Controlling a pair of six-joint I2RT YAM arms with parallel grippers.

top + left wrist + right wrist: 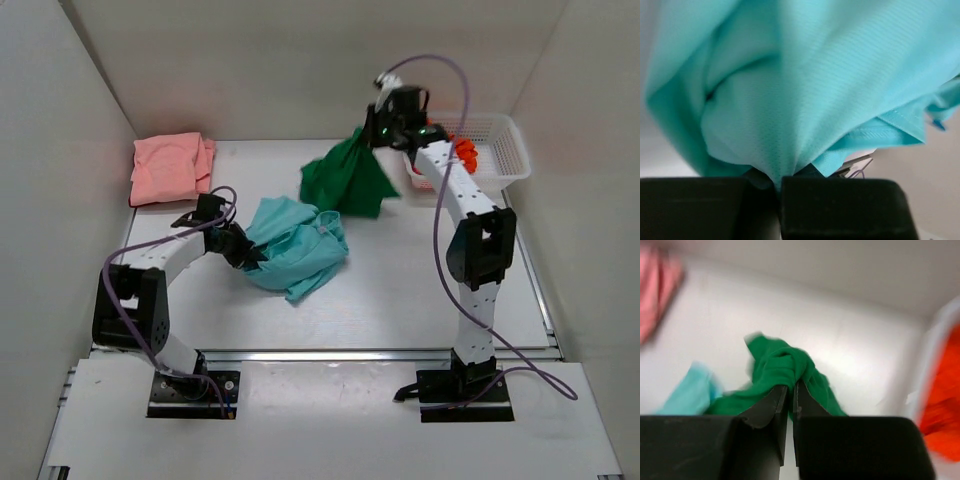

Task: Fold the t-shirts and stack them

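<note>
Left jaws: closed tight, pinching fold of teal t-shirt (298, 248) at its left edge. Teal t-shirt: crumpled heap on surface (400, 300), centre, slightly toward left edge. Right jaws: closed, gripping bunched top of dark green t-shirt (348, 182). Green shirt hangs from jaws near far edge, right of centre; whether hem touches surface cannot be told. Salmon pink t-shirt (170, 168): folded, flat, far-left corner. White mesh basket (505, 150): far-right corner, orange cloth (465, 152) inside.
</note>
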